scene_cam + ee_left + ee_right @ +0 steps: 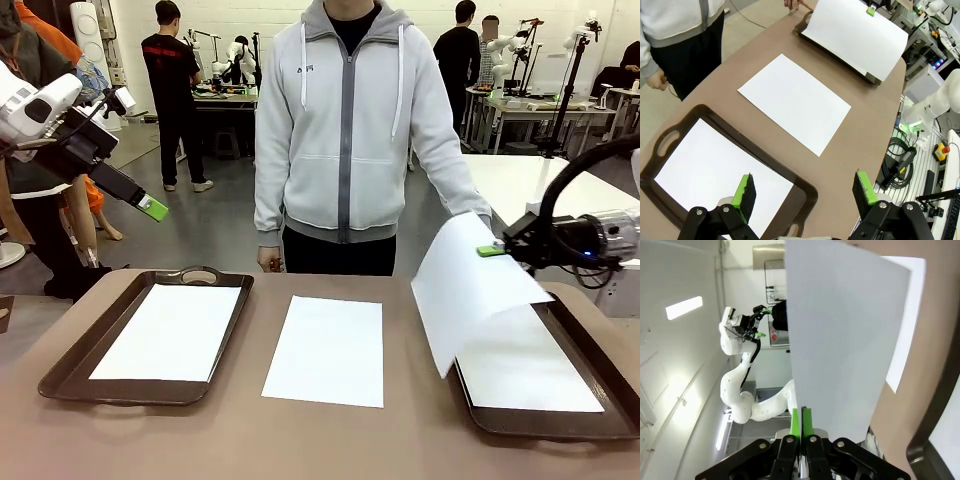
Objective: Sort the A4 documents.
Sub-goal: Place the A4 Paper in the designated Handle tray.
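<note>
Several white A4 documents are in sight. One sheet (172, 332) lies in the left brown tray (60, 375), another (327, 350) lies flat on the table's middle, and a third (530, 372) rests in the right tray (560, 424). My right gripper (492, 250) is shut on the edge of a further sheet (468, 285), which hangs tilted above the right tray; the right wrist view has that sheet (840, 335) rising from my gripper (802, 421). My left gripper (150, 207) is open, high above the left tray, its green pads (745, 189) wide apart with nothing between them.
A person in a light grey hoodie (345, 130) stands at the table's far edge, one hand down by the side, the other reaching out to the right tray. The table (250, 440) is brown. Other tables and people are farther back. Cables and an emergency stop (942, 149) lie beside the table.
</note>
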Tool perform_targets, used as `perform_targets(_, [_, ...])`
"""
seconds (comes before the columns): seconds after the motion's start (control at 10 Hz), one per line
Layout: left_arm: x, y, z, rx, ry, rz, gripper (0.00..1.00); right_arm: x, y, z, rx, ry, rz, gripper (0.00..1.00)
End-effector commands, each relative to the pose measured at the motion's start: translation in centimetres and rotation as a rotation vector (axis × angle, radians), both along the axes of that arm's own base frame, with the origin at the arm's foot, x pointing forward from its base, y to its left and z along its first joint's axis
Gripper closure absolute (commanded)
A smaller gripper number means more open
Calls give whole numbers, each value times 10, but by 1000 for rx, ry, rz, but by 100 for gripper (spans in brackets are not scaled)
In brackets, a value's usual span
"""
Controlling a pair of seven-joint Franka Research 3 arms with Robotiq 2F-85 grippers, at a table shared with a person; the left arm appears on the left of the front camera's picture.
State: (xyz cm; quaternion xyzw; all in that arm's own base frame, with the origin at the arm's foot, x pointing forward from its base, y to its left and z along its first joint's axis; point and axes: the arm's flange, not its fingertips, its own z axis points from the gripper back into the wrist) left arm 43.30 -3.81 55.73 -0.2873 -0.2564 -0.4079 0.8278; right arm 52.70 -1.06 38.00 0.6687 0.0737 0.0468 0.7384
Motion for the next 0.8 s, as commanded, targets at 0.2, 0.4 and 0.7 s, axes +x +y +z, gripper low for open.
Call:
perform_targets(0.2, [0, -1, 1, 2, 0, 2, 0, 22, -46, -49, 26, 29, 119, 99])
perform_targets(0.4, [0, -1, 1, 2, 0, 2, 0, 21, -60, -84, -27, -15, 26, 99])
perform_targets(0.7, [0, -1, 1, 2, 0, 2, 0, 3, -76, -94, -101, -135, -43, 99])
